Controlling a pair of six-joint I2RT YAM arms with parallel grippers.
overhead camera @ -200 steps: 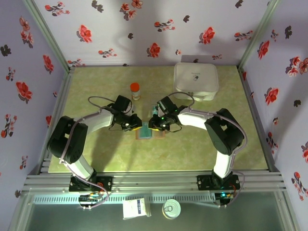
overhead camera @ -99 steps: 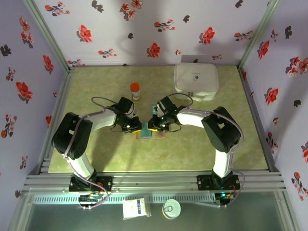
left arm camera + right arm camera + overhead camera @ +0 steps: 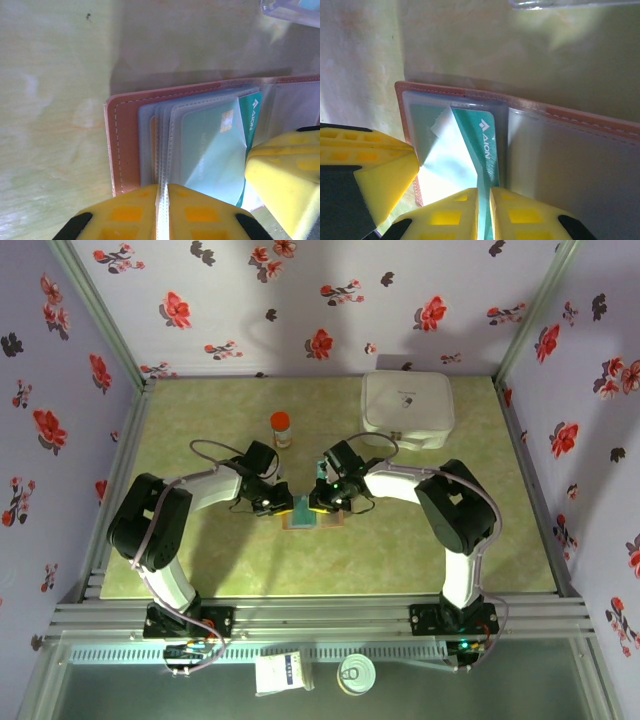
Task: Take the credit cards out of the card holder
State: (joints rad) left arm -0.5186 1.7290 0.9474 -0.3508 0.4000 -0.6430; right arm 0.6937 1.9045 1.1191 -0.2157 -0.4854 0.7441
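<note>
My left gripper [image 3: 164, 194] had drawn its jaws in over the last second until almost no gap was left. They were nipped on the clear pocket leaves of the card holder [image 3: 121, 145] at its near edge. My right gripper [image 3: 484, 196] had narrowed the same way, and its jaws were pressed on the edge of the teal card [image 3: 481, 134], which slanted up out of the top pocket instead of lying flat in it. I took this to mean both grips were made, one hand pinning the holder and the other ready to draw the card free, though no card was out yet. The two grippers sat almost touching over the holder. It lay open on the green table [image 3: 420, 540], near the middle and between my arms, with the other cards tucked in the pockets beside my left jaws.
</note>
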